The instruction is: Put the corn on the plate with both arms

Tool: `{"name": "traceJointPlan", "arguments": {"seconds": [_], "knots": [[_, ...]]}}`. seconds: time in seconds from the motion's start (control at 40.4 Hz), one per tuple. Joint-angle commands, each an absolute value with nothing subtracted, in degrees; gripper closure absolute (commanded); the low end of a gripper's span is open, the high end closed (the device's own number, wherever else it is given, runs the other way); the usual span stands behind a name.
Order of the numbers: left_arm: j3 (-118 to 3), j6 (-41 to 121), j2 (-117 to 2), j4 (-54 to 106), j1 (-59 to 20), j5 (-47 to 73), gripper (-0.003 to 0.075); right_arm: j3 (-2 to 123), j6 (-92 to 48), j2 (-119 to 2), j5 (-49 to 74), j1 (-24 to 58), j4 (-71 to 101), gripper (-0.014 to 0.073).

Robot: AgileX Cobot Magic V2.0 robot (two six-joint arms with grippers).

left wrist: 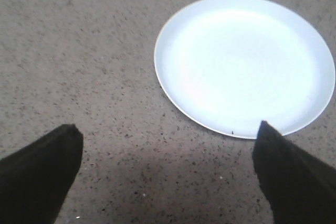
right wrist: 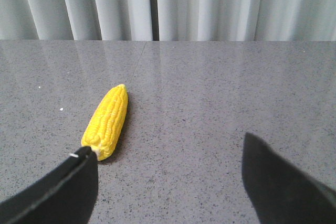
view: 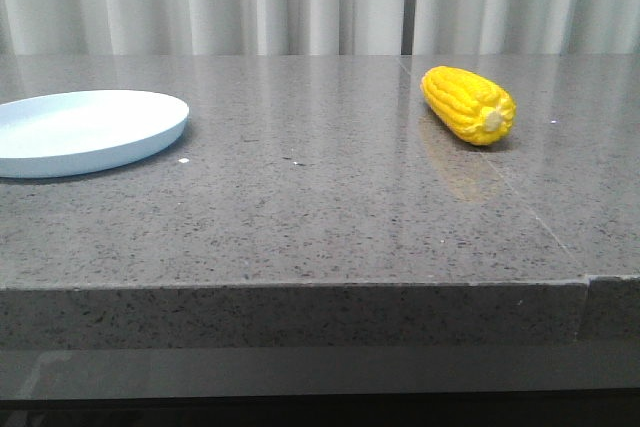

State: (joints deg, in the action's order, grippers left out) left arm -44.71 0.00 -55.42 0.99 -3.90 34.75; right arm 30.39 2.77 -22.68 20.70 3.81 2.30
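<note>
Right wrist view shows the right gripper (right wrist: 168,174) with its two black fingers (right wrist: 58,192) spread wide apart and nothing between them. It hangs over the grey stone table (right wrist: 220,93) and holds nothing. The corn (right wrist: 106,121) lies flat on the table just past one finger, off to the side of the gap and not inside it. Its pale cut end points toward the gripper and its thin tip points away toward the curtain (right wrist: 168,3). I think the gripper would have to slide sideways, go forward a little and come down a long way to get the corn between its fingers. The left gripper (left wrist: 168,174) is spread wide too and is holding nothing. The plate (left wrist: 310,40) sits on the table just ahead of it, light blue and bare, and one finger tip looks as if it overlaps the plate's near rim in the left wrist view. It does not touch the rim but hangs well above it. In the front view no arm can be seen at all. The plate (view: 150,137) is far over on the left side and the corn (view: 467,104) is far over on the right side, so they are well apart. So the job looks like it has not really started. The corn has not been picked up yet, it has not been carried across, and it has not been set down on the plate.
</note>
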Motion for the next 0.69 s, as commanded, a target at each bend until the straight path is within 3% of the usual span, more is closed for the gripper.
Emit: {"name": "traceJointPlan", "arguments": {"seconds": [0.0,0.173,0.52,0.669], "knots": [[-51.6,-0.6,-61.9,2.1,-4.5,36.8,0.0104,32.4,2.3,-23.5,16.2,3.4,2.1,0.0001],[-60.6,-1.5,-73.8,2.8,-4.5,43.4,0.0104,32.4,2.3,-23.5,16.2,3.4,2.1,0.0001],[-69.2,-2.2,-89.4,4.6,-4.3,44.9,0.0107,32.4,2.3,-23.5,16.2,3.4,2.1,0.0001],[-69.7,-2.2,-91.5,6.0,-4.4,44.9,0.023,32.4,2.3,-23.5,16.2,3.4,2.1,0.0001]]}}
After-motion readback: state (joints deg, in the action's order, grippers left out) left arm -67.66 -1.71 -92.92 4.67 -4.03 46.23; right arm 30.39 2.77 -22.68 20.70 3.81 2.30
